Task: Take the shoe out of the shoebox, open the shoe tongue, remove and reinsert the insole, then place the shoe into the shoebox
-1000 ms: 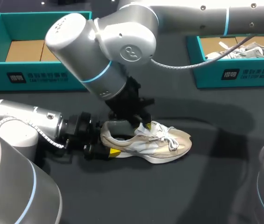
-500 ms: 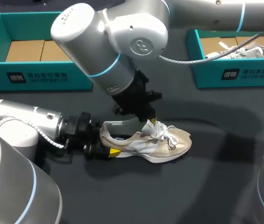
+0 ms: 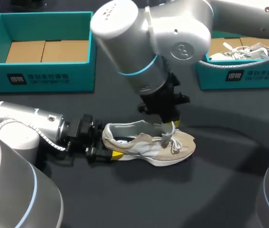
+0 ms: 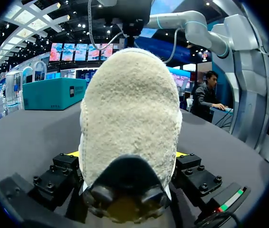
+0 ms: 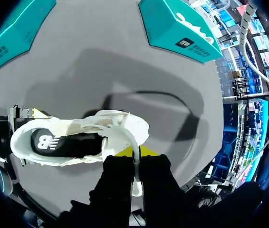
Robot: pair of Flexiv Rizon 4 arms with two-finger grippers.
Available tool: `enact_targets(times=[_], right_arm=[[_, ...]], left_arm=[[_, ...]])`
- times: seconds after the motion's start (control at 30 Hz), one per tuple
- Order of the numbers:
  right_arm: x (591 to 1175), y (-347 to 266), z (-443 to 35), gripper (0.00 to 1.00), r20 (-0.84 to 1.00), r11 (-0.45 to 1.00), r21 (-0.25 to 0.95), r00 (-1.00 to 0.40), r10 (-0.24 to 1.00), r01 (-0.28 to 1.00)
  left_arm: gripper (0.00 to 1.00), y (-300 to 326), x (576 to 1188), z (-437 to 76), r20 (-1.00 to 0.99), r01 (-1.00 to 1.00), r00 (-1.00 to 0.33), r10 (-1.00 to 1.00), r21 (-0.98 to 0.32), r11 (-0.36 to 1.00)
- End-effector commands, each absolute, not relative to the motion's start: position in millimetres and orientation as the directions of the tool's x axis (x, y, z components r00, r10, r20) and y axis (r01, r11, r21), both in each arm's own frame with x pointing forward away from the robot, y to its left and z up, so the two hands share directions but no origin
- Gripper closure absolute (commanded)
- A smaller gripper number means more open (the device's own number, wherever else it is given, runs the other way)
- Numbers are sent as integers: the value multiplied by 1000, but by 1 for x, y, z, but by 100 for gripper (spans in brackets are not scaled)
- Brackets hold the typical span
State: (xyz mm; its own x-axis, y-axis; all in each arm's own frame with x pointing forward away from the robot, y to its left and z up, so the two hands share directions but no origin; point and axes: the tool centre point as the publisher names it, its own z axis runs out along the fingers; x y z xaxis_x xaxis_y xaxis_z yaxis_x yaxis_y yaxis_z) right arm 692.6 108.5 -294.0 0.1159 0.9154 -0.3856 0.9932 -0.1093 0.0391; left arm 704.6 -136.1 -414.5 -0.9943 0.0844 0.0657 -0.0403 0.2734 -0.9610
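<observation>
Beige-and-white shoe (image 3: 148,147) out of its box, lying on its sole mid-table, toe pointing right.

- Left gripper (image 3: 111,146) comes in low from the left, fingers clamped on either side of the heel. Judged purpose: pin the shoe down so it cannot slide or lift while the other arm pulls.
- Right gripper (image 5: 135,154) hangs over the laces, fingers narrow, pinching the white tongue (image 5: 125,137) between its yellow tips. The tongue arches up and toward the toe, so the mouth gapes.
- Dark insole (image 5: 63,145) lies inside, exposed through the opening and not yet taken out.
- Left shoebox (image 3: 44,78) at far left shows a bare cardboard floor, likely the return spot.
- Right shoebox (image 3: 248,76) at far right holds another shoe.
</observation>
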Motion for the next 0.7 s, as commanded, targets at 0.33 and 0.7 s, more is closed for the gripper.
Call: enact_targets(times=[0.33, 0.7], right_arm=[[697, 71, -327, 100, -365, -355, 76, 357, 860, 932], [696, 60, -349, 80, -412, -366, 69, 361, 837, 928]], left_arm=[[100, -137, 704, -417, 65, -40, -994, 83, -961, 273], [100, -137, 704, -417, 65, -40, -994, 83, -961, 273]])
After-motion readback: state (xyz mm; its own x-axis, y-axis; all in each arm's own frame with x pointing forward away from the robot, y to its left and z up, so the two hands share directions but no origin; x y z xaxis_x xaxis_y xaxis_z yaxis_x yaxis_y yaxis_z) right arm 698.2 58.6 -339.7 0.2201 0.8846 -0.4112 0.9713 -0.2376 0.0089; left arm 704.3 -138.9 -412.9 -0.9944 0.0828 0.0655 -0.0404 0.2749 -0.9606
